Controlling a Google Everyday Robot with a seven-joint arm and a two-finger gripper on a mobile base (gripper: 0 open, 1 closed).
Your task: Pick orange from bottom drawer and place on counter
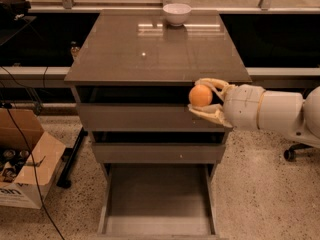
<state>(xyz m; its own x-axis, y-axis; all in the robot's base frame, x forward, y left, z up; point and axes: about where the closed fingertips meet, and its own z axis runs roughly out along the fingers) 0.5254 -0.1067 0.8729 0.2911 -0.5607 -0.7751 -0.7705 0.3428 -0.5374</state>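
The small round orange [200, 96] sits between the two pale fingers of my gripper [201, 98], which is shut on it. The gripper reaches in from the right, in front of the cabinet's top drawer front and just below the counter's front right edge. The counter [150, 54] is a glossy grey-brown slab on top of the cabinet. The bottom drawer [157, 204] is pulled out toward me, and its flat floor shows nothing on it.
A white bowl [177, 13] stands at the counter's back edge. An open cardboard box [22, 169] with cables sits on the speckled floor at the left. A chair wheel [290, 154] shows at the right behind my arm.
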